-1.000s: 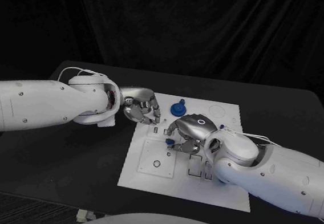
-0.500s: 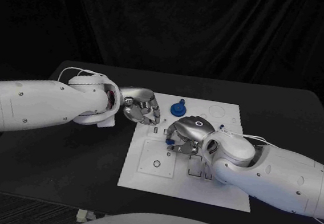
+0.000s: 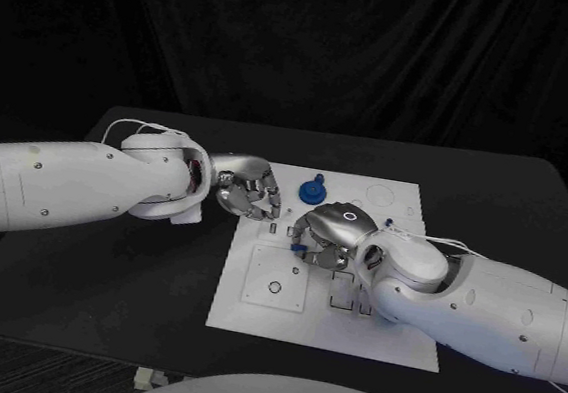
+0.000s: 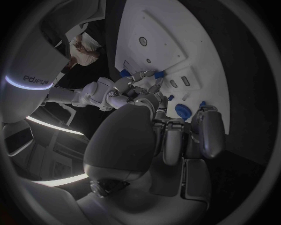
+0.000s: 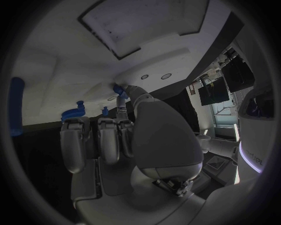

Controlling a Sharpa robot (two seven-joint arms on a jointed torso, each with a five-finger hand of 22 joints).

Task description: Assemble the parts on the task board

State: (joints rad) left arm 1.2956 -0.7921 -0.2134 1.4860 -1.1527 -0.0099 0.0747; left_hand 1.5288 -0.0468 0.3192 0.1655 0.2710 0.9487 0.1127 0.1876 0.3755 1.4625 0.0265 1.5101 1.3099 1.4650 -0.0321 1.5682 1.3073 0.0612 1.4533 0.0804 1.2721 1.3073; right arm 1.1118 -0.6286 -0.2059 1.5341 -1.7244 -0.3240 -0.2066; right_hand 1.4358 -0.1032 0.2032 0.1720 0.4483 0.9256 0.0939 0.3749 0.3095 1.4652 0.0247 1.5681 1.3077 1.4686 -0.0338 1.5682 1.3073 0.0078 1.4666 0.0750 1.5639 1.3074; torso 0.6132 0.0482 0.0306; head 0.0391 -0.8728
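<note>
A: On the task board [image 3: 350, 334], upper middle: our right hand [image 3: 330, 232] has crept a touch toward the board's left since a second ago, barely at all in the last half second. It's settling over the small blue part [image 3: 296, 249] that peeks out from under its fingers.

B: Holding it?

A: Looks pinched. In the left wrist view the right hand's fingertips [image 4: 142, 76] close around blue pieces [image 4: 158, 74] right at the board surface. We'd call it gripping the part, seating it in a slot, though the contact itself is partly hidden.

B: So we're mid-insertion, not done.

A: That's our read. The slowing suggests fine alignment. Can't tell if it's fully down.

B: Left hand?

A: Left hand [image 3: 245, 185] hasn't moved, sits at the board's upper left corner, fingers curled in. We see nothing in it; the left wrist view shows the fingers [image 4: 175, 138] folded, empty.

B: Anything else around?

A: A larger round blue part [image 3: 313, 192] stands near the board's far edge, between the two hands, untouched. Raised square plate [image 3: 275, 285] with holes on the near left of the board.

B: Obstructions?

A: The left hand is close to the work spot, and the round part is just beside both. Tight clearance if the right hand lifts away toward the far edge.
</note>
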